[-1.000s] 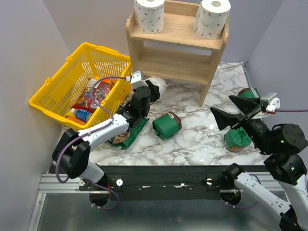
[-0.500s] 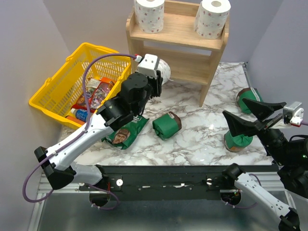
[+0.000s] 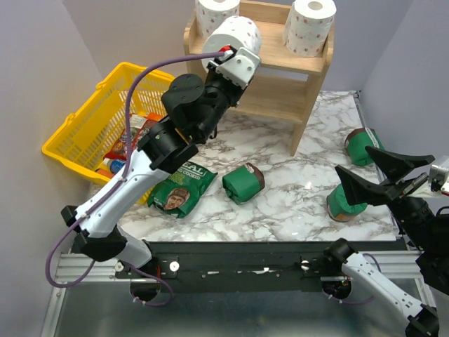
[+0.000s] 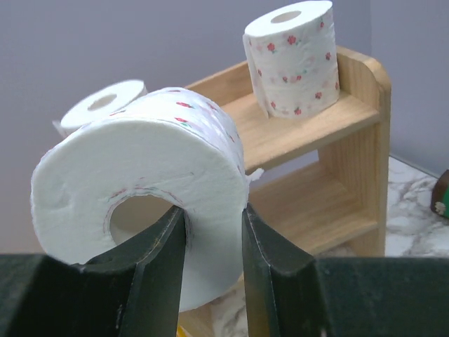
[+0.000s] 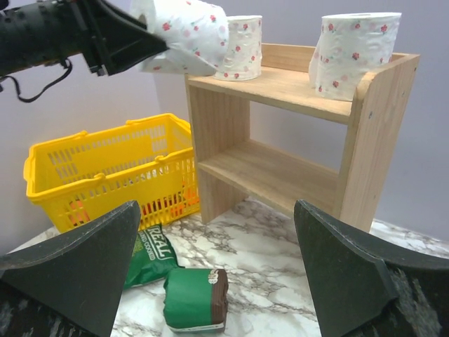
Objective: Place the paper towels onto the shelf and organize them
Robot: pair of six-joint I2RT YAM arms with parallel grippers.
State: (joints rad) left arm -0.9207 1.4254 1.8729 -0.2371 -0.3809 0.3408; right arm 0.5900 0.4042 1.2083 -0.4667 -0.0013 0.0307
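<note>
Paper towel roll [image 4: 140, 175], its wall clamped in the left pincer [image 4: 212, 214], hangs tilted at the top of the shelf [image 3: 277, 48], seemingly close to the left standing roll [image 3: 210, 10]; set it upright mid-shelf. Right pincer [image 3: 353, 159] gapes apart.

Left gripper [image 4: 210, 225] raised roll [image 3: 237, 36] from above table beside basket [image 3: 70, 137] to shelf [image 3: 280, 49] top tier, just beside left-hand roll [image 3: 210, 10]. Right gripper [image 3: 351, 159] backed off rightward, toward near edge.
</note>
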